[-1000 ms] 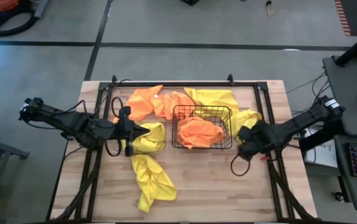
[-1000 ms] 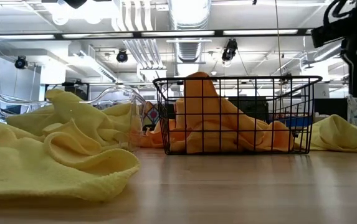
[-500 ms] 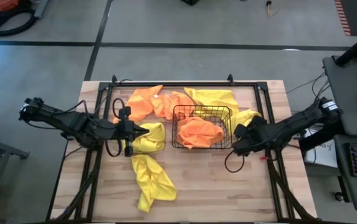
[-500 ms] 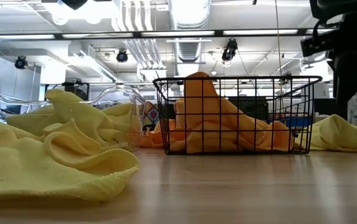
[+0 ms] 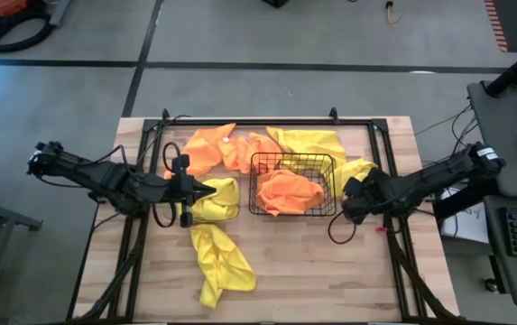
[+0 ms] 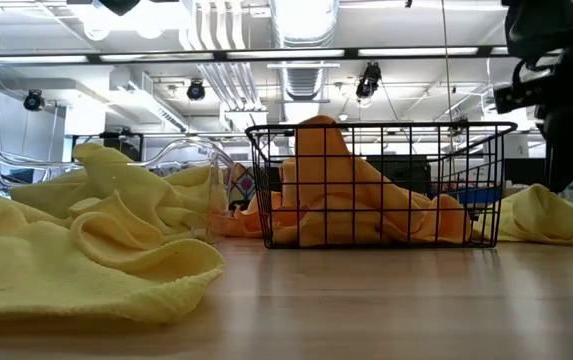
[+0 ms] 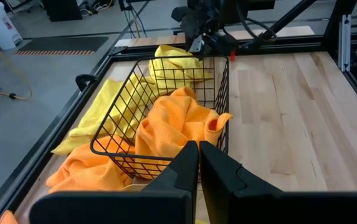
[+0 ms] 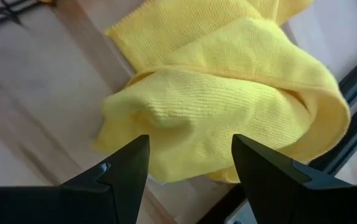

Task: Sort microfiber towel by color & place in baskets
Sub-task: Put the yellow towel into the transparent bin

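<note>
The right claw (image 8: 187,162) is hanging spread over a crumpled yellow towel (image 8: 228,106) at the desk's (image 5: 330,280) right edge, a gap only its wrist view is showing. The left claw (image 7: 198,163), pressed together, is waiting beside the black wire basket (image 5: 292,183), which is holding orange towels (image 5: 290,192).

Overhead and table-level views (plus wrist cameras) share the wire basket (image 5: 292,184).

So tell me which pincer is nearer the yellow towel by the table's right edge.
Right. The right pincer hangs open just above that yellow towel; the left pincer, shut, sits beyond the wire basket.
</note>
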`<action>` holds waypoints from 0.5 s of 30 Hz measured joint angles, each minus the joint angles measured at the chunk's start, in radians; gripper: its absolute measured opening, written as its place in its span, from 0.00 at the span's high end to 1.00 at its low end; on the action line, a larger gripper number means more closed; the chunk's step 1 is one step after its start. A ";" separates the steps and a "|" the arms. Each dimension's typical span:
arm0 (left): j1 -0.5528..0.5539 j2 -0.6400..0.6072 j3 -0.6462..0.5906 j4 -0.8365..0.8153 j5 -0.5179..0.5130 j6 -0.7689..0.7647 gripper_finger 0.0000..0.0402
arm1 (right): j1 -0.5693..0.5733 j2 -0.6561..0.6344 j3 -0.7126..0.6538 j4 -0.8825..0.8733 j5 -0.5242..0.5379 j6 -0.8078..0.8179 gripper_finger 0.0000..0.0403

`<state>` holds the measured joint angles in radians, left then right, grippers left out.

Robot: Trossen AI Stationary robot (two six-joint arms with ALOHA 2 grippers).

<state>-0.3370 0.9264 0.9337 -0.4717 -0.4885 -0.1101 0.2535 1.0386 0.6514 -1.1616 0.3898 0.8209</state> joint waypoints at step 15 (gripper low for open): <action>0.000 0.000 0.000 0.007 0.000 -0.003 1.00 | -0.074 -0.003 -0.103 0.135 0.007 0.067 0.67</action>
<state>-0.3370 0.9264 0.9337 -0.4643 -0.4881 -0.1135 0.1791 1.0355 0.5488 -1.0267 0.3965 0.8880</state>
